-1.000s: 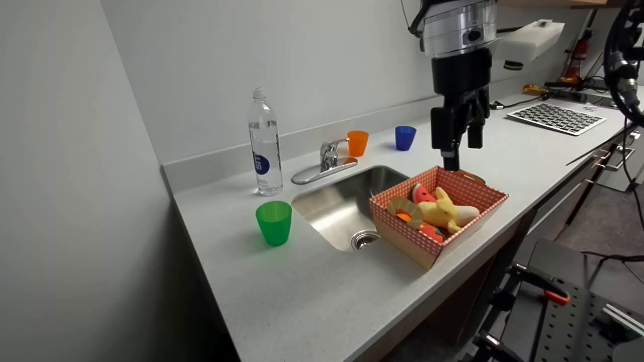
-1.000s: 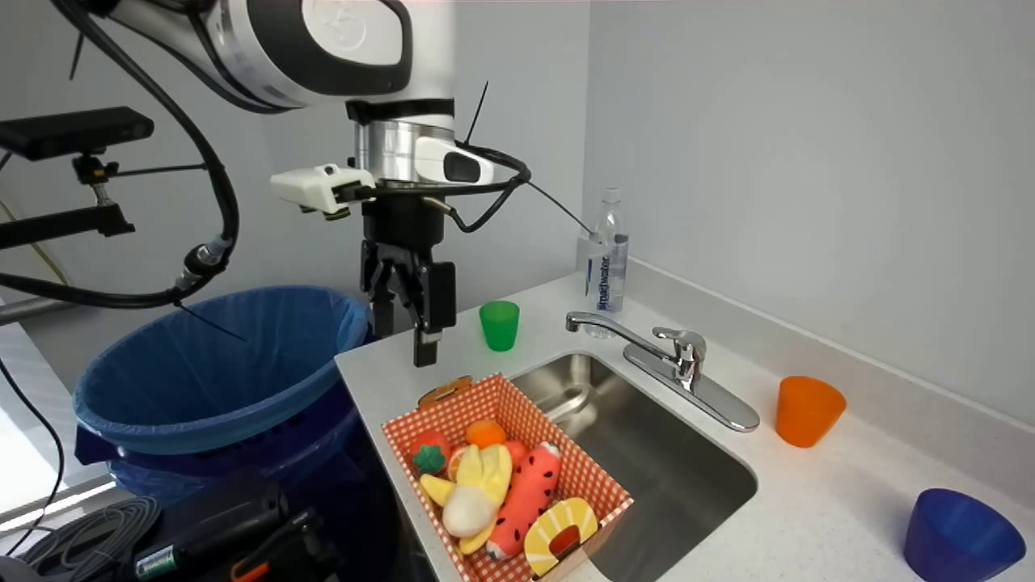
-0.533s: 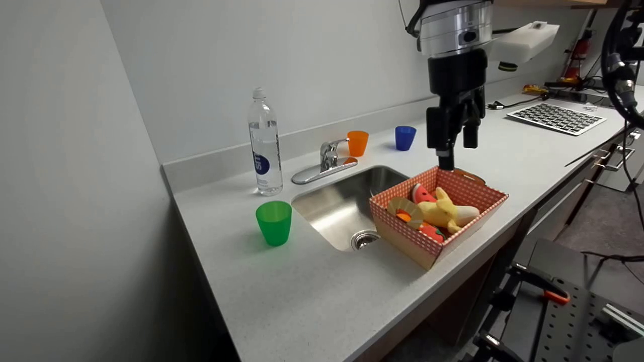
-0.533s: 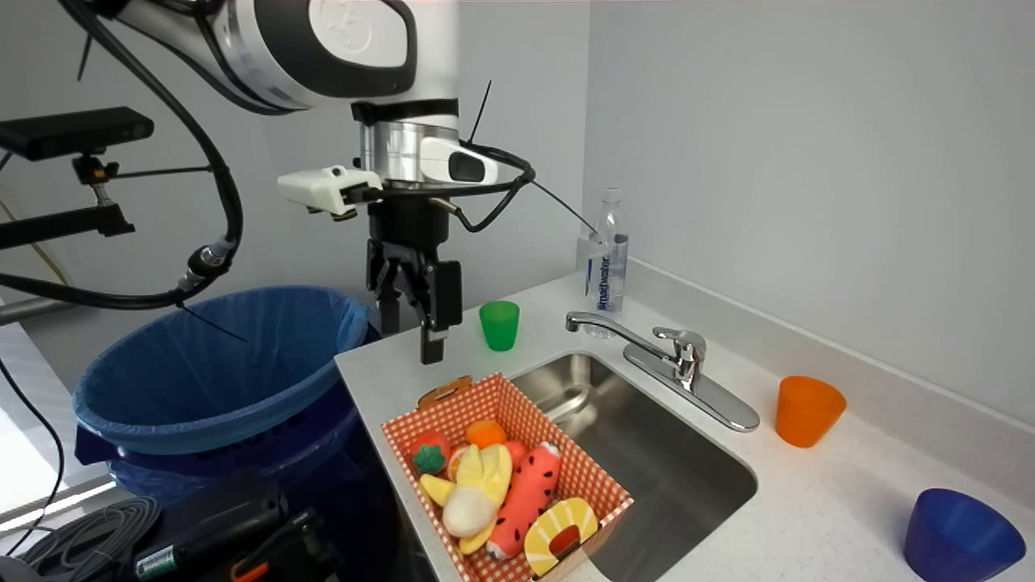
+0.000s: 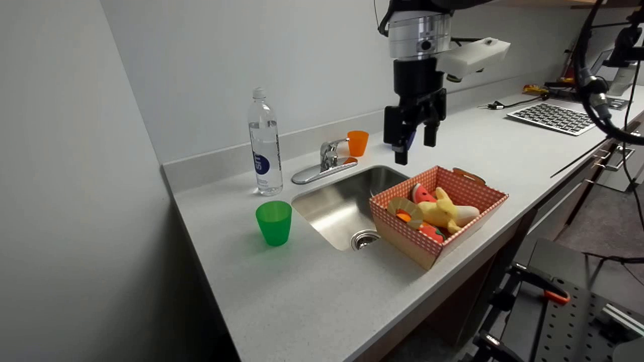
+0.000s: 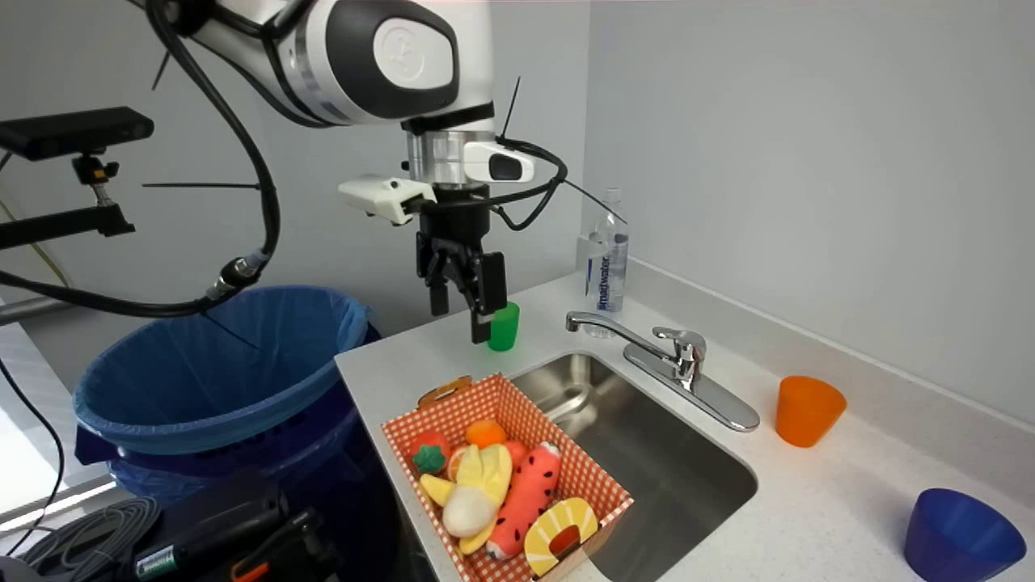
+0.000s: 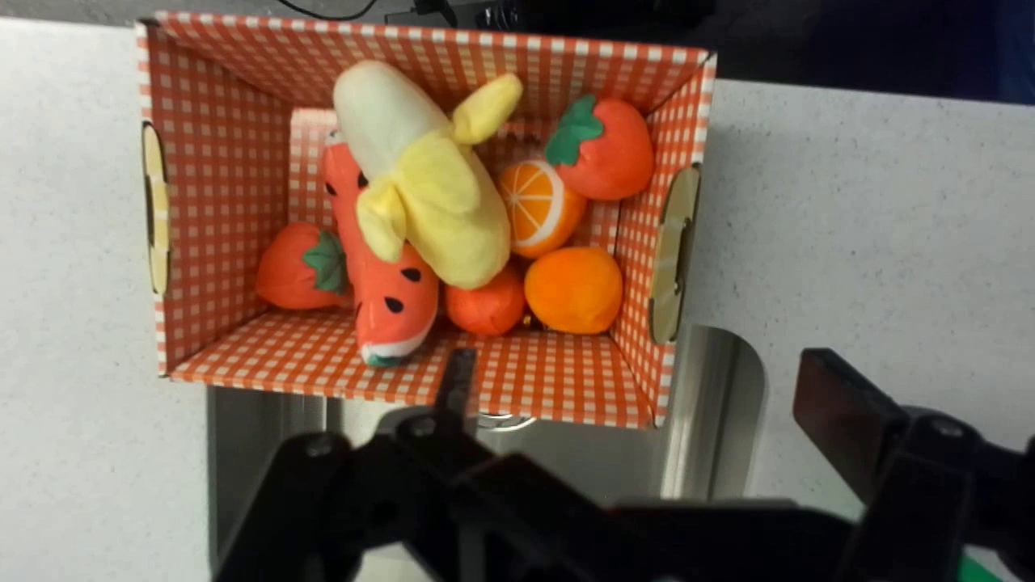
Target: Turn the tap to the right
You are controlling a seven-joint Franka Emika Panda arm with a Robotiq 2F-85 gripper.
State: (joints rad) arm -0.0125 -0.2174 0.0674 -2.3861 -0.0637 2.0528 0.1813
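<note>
My pincer [image 5: 415, 150] in the air, jaws spread wide, a checked basket [image 7: 222, 210] of toy fruit [image 7: 441, 186] lower down, at the edge of a steel sink [image 6: 663, 485], the silver tap [image 6: 687, 360] across the sink, apart from me, between bottle [image 5: 265, 151] and orange cup [image 5: 357, 144].

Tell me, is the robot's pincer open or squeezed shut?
Open: in the wrist view, the pincer has its black fingers wide apart, and both exterior views show a gap between them with nothing held.

the robot's white arm [image 6: 475, 73], black-trimmed at the joint [image 6: 396, 58], shows a silver collar [image 6: 437, 158], black cables [image 6: 273, 212], blocky black jaws.
</note>
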